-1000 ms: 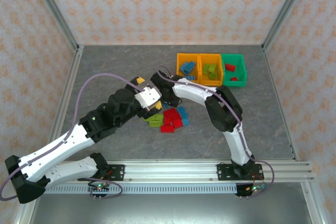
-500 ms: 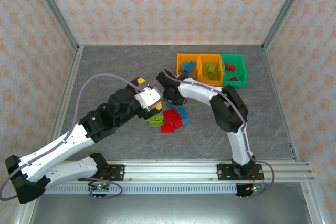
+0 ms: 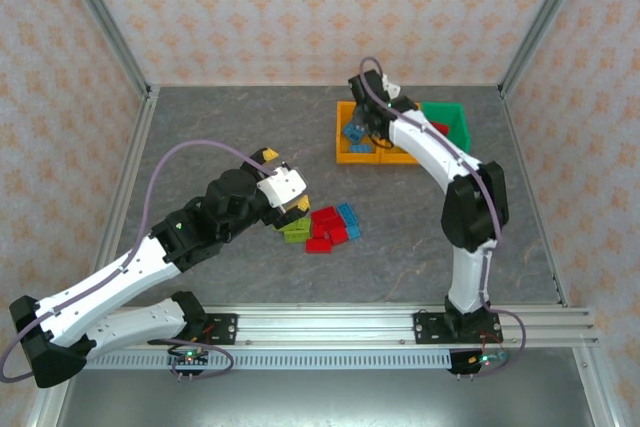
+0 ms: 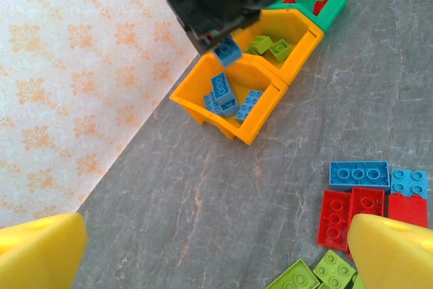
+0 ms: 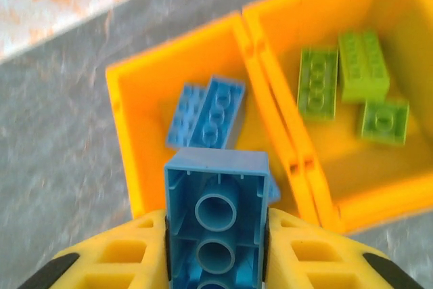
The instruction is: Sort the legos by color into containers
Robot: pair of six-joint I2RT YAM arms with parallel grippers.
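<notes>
On the table [image 3: 200,127], the row of bins [image 3: 345,156] stands at the far side. Just above the end orange bin [image 4: 223,123], the right gripper [image 5: 216,248] pinches a blue brick [image 5: 215,187], placed, I judge, to drop it among the blue ones inside. Near the row's front, the left gripper [image 4: 216,255] hovers with jaws spread wide over the loose bricks [image 3: 325,225], staying idle.

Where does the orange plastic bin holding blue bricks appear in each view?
Top external: orange plastic bin at upper centre, leftmost of the row.
Left wrist: upper centre, nearest bin in the row.
Right wrist: centre-left, beyond the blue studded brick gripped by the right end effector.
Shared landmark: the adjoining orange bin of lime green bricks.
</notes>
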